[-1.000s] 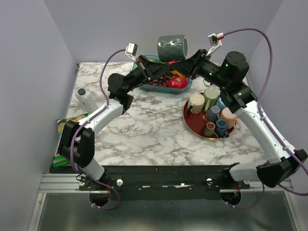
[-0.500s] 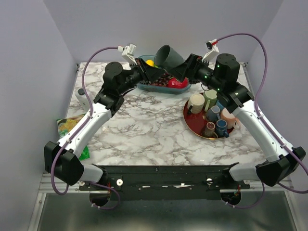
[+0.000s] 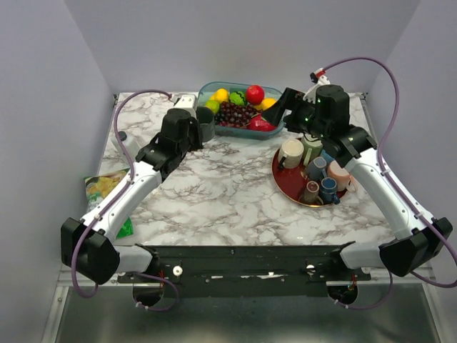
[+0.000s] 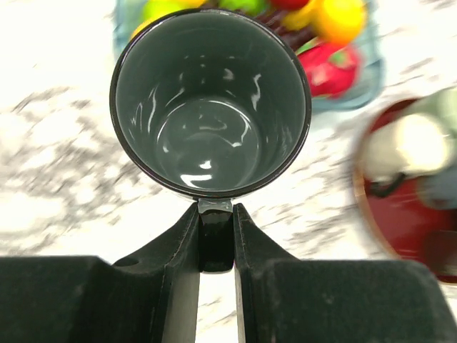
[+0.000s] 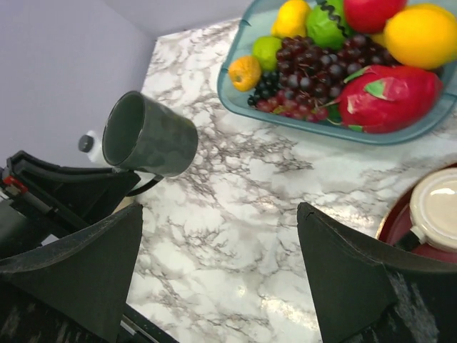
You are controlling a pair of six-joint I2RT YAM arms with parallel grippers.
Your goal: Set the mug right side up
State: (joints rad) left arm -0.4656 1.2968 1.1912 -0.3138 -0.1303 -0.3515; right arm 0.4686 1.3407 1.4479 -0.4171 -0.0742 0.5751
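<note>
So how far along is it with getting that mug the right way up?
Done: the dark mug no longer faces down; its mouth tilts upward. In hand: the left claw pinches its handle, while the right claw hangs open, apart from it. Left: it looks tilted, not standing, so it must be set upright on the marble table and released.

Your right gripper (image 5: 218, 229) lets go of the mug (image 4: 211, 107), and its jaws now stand wide apart. Your left gripper (image 4: 215, 214) alone carries it by the handle, lowered from above the fruit tray (image 3: 203, 91) to its left side.
</note>
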